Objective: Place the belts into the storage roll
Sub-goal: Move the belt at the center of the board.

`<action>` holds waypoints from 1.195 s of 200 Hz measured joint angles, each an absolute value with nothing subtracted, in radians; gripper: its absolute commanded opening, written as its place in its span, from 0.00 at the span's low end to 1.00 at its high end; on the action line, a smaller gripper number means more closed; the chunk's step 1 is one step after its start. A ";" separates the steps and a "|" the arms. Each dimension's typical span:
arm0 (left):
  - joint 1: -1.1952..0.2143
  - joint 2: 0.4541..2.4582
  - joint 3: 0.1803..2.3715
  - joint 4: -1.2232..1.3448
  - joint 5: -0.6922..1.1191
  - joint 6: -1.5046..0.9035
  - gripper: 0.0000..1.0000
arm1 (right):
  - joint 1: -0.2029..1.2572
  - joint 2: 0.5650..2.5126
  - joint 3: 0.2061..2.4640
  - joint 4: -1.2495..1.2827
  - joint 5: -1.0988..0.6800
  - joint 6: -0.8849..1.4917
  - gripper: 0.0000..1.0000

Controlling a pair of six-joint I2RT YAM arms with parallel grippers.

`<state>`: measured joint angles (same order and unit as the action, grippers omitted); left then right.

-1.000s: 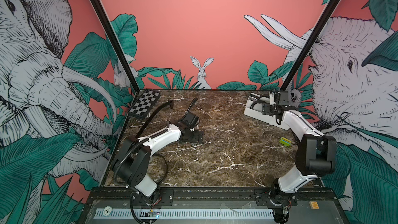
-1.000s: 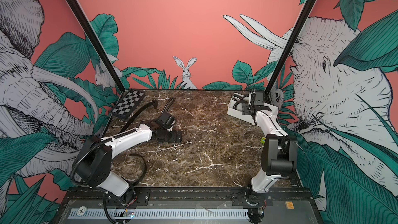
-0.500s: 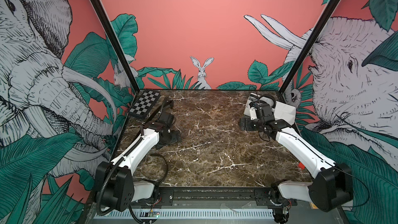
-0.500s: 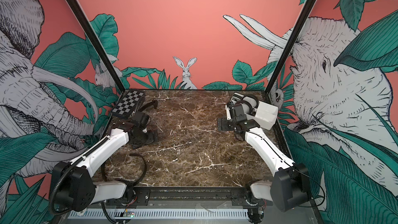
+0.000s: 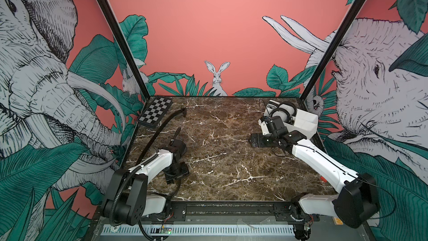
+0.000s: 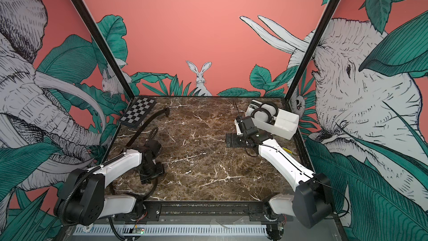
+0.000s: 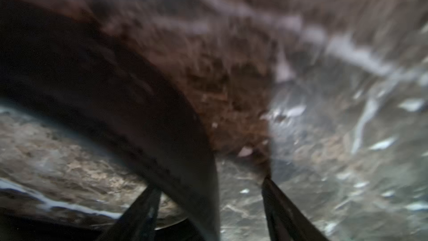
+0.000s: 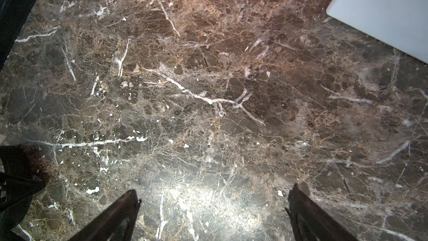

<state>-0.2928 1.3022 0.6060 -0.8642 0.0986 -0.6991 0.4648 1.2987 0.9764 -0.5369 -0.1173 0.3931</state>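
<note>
a: the right arm [image 5: 319, 161] is coming off the white box [image 5: 303, 121]. a second ago it was hanging right over it, now it's sitting low beside it, toward the middle of the counter [image 5: 231, 158].
b: and the right jaws?
a: they're standing wide apart over bare stone, gripping nothing. two black loops [image 5: 282, 112] are showing in the end of the box nearer the back wall, so i'm reckoning two belts are already stored.
b: so the left arm [image 5: 155, 164] is going for the last one?
a: looks that way. it's been pulling back from mid-counter to the near left, and the left jaws are pointing down at the third belt [image 5: 162, 126].
b: where's that belt lying?
a: along the left side, well apart from the box. its far end is reaching up by the checkerboard [image 5: 156, 114] and the rest is running forward and disappearing under the arm. the left wrist view is blurry, but the belt [image 7: 115, 89] is passing between the two fingers [image 7: 141, 214], hugging one and leaving a gap to the other.
b: gripping yet?
a: not that i'm seeing. the left jaws are narrowing but still parted, not clamped on it.
</note>
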 measured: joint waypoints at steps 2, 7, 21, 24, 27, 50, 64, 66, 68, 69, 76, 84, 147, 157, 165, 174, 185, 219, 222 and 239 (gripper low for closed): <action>-0.293 1.299 0.604 -0.863 0.100 -0.699 0.45 | 0.465 1.299 0.974 -0.537 -0.117 0.393 0.98; -0.293 1.295 0.599 -0.859 0.104 -0.710 0.37 | 0.465 1.298 0.967 -0.538 -0.117 0.393 0.98; -0.295 1.298 0.593 -0.852 0.123 -0.732 0.21 | 0.465 1.298 0.951 -0.542 -0.118 0.394 0.98; -0.297 1.299 0.593 -0.849 0.130 -0.731 0.18 | 0.465 1.298 0.948 -0.543 -0.118 0.394 0.98; -0.304 1.303 0.595 -0.844 0.139 -0.742 0.16 | 0.465 1.298 0.945 -0.544 -0.118 0.394 0.98; -0.406 1.382 0.656 -0.782 0.199 -0.770 0.05 | 0.465 1.298 0.931 -0.544 -0.126 0.398 0.98; -0.493 1.481 0.747 -0.730 0.242 -0.793 0.03 | 0.465 1.298 0.922 -0.538 -0.131 0.402 0.98; -0.507 1.501 0.764 -0.720 0.249 -0.794 0.03 | 0.465 1.299 0.920 -0.537 -0.132 0.404 0.98; -0.520 1.519 0.779 -0.711 0.253 -0.798 0.03 | 0.465 1.299 0.918 -0.536 -0.132 0.405 0.98; -0.524 1.524 0.784 -0.708 0.255 -0.798 0.03 | 0.465 1.299 0.918 -0.536 -0.132 0.405 0.98; -0.569 1.587 0.847 -0.681 0.275 -0.812 0.03 | 0.465 1.299 0.910 -0.534 -0.133 0.411 0.98; -0.612 1.655 0.918 -0.648 0.297 -0.823 0.04 | 0.465 1.299 0.901 -0.532 -0.135 0.416 0.98; -0.783 1.878 1.264 -0.564 0.395 -0.830 0.74 | 0.512 1.296 0.849 -0.509 -0.146 0.469 0.98; -0.774 1.838 1.254 -0.589 0.374 -0.823 0.78 | 0.542 1.305 0.847 -0.496 -0.151 0.480 0.98; -0.762 1.788 1.240 -0.613 0.350 -0.816 0.80 | 0.572 1.326 0.848 -0.474 -0.158 0.493 0.98; -0.743 1.718 1.215 -0.635 0.324 -0.810 0.82 | 0.606 1.360 0.852 -0.451 -0.166 0.504 0.98; -0.715 1.628 1.185 -0.667 0.292 -0.807 0.83 | 0.646 1.415 0.869 -0.430 -0.171 0.519 0.98; -0.544 1.374 1.093 -0.759 0.197 -0.766 0.86 | 0.751 1.595 0.986 -0.385 -0.170 0.556 0.97; -0.526 1.362 1.086 -0.768 0.192 -0.761 0.86 | 0.757 1.610 1.000 -0.381 -0.169 0.559 0.97; -0.405 1.314 1.035 -0.821 0.144 -0.712 0.87 | 0.783 1.691 1.069 -0.366 -0.161 0.567 0.89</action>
<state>-0.4053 1.3136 1.0351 -0.8211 0.1436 -0.7120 0.7826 1.6909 1.0687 -0.3664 -0.1608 0.5674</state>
